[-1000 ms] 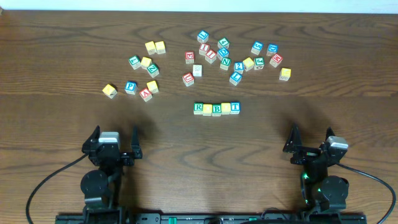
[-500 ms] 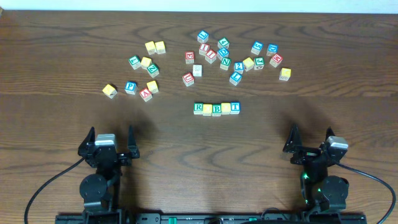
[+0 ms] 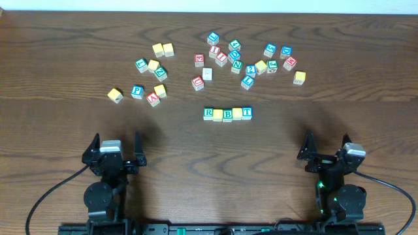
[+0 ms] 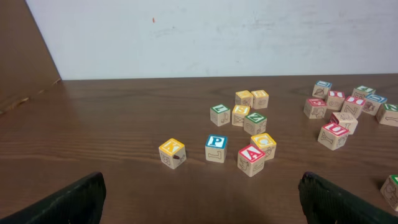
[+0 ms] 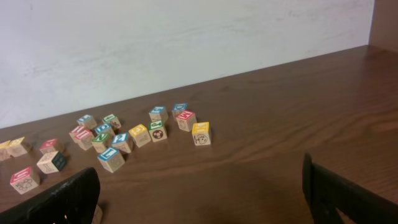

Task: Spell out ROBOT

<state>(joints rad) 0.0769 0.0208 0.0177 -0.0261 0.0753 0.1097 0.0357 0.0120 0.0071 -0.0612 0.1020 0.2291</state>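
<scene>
A row of five letter blocks (image 3: 227, 113) lies mid-table: green R, a yellow-topped block, green B, another yellow-topped block, blue T. Loose blocks lie behind it in a left cluster (image 3: 149, 77) and a right cluster (image 3: 245, 57). My left gripper (image 3: 112, 145) is open and empty at the near left, well short of the blocks. In the left wrist view its fingers frame bare table (image 4: 200, 199), with a blue P block (image 4: 216, 148) and a red A block (image 4: 250, 159) ahead. My right gripper (image 3: 325, 147) is open and empty at the near right (image 5: 202, 199).
The wooden table's far edge meets a white wall (image 4: 205, 31). A lone yellow block (image 3: 299, 77) sits far right of the clusters, and another yellow one (image 3: 115, 95) far left. Arm bases and cables sit at the near edge.
The left arm pulled back toward the near edge and shifted slightly left between one second and half a second ago. Since then nothing has moved. The blocks are unchanged.
</scene>
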